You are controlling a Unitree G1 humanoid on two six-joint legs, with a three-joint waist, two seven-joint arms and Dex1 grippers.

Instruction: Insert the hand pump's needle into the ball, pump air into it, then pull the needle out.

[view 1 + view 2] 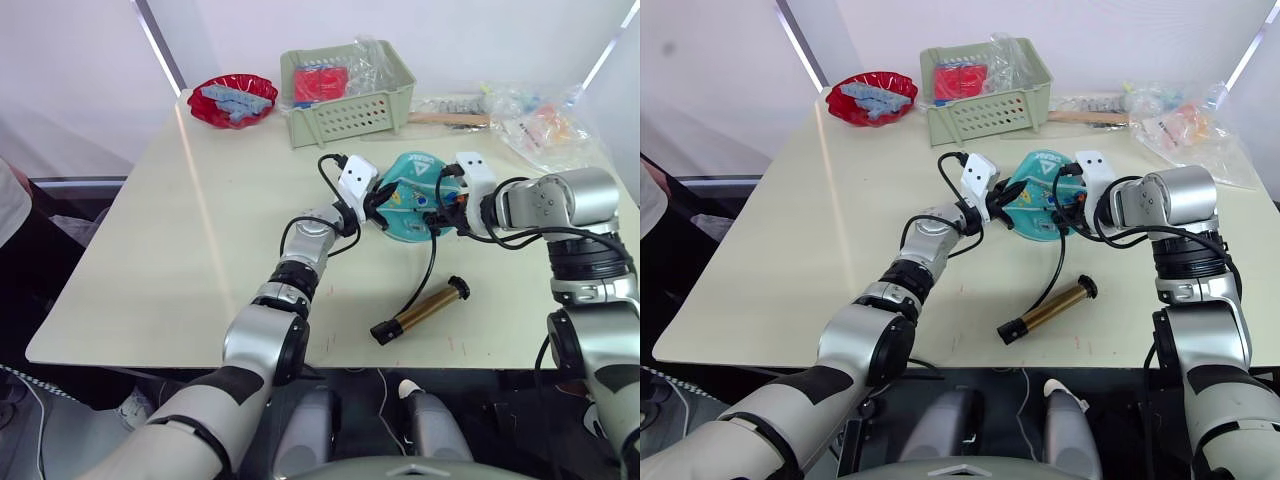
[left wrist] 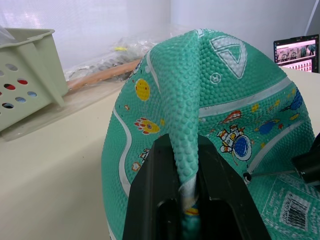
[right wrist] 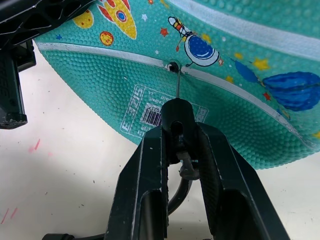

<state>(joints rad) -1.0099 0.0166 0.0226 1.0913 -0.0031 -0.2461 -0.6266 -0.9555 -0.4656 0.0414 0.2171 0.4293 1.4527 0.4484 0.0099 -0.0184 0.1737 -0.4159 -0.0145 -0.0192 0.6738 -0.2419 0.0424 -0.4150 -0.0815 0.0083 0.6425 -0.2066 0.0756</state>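
nearest the head camera, the hand pump [image 1: 421, 311] lies flat on the table [image 1: 180, 250] near its front edge, well apart from both grippers, its thin black hose [image 1: 430, 262] curving up toward the ball [image 1: 408, 197]. the deflated teal ball sits mid-table between the two grippers. the left gripper [image 2: 186, 187] is clamped on a pinched fold of the ball's rubber skin. the right gripper [image 3: 178, 145] is closed around the black hose end, holding the needle [image 3: 177, 85] straight at the ball's valve hole, the needle's tip touching or just inside it. behind stand a green basket [image 1: 345, 95] and a red bowl [image 1: 232, 100].
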